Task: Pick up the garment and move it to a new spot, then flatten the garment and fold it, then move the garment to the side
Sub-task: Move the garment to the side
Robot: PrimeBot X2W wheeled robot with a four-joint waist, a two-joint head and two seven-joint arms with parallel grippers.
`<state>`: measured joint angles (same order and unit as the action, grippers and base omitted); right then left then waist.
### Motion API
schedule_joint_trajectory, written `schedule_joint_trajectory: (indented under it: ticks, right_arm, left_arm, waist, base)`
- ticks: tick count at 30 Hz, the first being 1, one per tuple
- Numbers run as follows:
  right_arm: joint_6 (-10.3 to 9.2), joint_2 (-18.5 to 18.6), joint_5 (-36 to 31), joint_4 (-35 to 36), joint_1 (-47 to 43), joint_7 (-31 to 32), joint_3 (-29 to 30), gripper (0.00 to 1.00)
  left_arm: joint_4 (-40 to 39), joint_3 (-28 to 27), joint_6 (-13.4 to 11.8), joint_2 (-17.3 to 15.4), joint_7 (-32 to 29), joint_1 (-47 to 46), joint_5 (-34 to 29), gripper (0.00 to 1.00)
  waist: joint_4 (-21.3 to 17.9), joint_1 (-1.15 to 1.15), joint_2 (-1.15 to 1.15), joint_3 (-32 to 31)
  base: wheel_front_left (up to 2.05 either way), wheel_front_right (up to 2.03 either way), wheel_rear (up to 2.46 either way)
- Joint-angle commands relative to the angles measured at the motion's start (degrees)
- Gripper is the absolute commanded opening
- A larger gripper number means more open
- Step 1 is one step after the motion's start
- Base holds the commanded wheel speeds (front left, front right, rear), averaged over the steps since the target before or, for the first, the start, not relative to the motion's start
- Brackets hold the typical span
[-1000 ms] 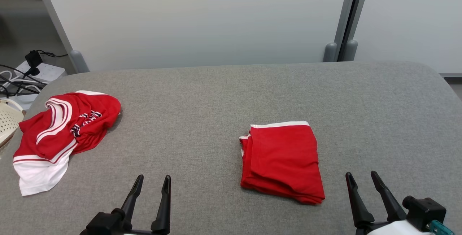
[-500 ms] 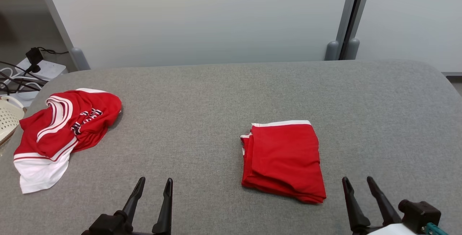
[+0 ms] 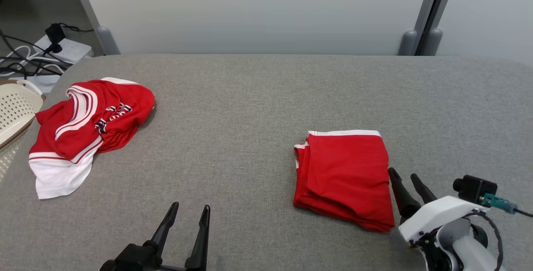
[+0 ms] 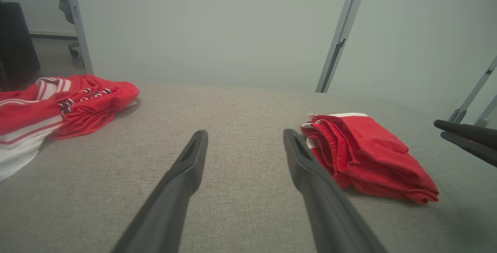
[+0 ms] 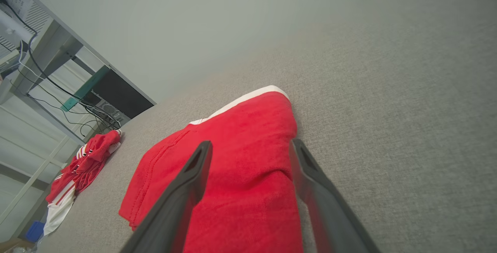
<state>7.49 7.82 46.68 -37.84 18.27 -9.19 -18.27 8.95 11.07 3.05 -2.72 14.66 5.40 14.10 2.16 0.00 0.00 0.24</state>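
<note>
Right gripper — dark tapered fingers spread apart — just beside the squarely folded red garment on coarse grey cloth

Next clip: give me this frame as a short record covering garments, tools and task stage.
surface: grey fabric-covered table
folded item: red folded garment with white trim, right of centre
loose item: crumpled red-and-white jersey, far left, beside cream perforated basket
left tool: open, empty, between the garments
right tool: open, empty, at folded garment's right edge
stage: folded; move aside not yet done
</note>
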Motion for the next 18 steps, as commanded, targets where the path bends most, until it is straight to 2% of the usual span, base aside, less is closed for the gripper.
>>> schedule_joint_trajectory:
  ticks: [1,6,12,18]
  right_arm:
    - [0.0,1.2,1.8,-1.7,3.5,0.9,-1.0,1.0]
    - [0.0,2.5,5.6,-8.3,9.5,4.3,-1.9,1.0]
    - [0.0,3.7,10.1,-11.4,13.4,8.3,-3.6,1.0]
    - [0.0,4.2,12.5,-14.9,16.7,9.2,-6.0,1.0]
  left_arm:
    - [-1.3,-1.5,0.4,-0.2,0.3,-3.3,-0.2,1.0]
    - [-1.4,-1.2,0.7,-0.2,0.3,-4.4,-0.6,1.0]
    - [-1.8,-0.5,0.8,-0.2,0.3,-6.2,-0.6,1.0]
    - [-1.9,-0.3,0.7,-0.2,0.3,-8.1,-0.1,1.0]
  waist:
    - [1.1,0.0,0.0,1.1]
    - [2.6,0.0,0.0,3.5]
    - [3.9,0.0,0.0,6.1]
    - [4.8,0.0,0.0,8.4]
  base:
    - [0.0,0.0,0.0]
    - [0.0,0.0,0.0]
    - [0.0,0.0,0.0]
    - [0.0,0.0,0.0]
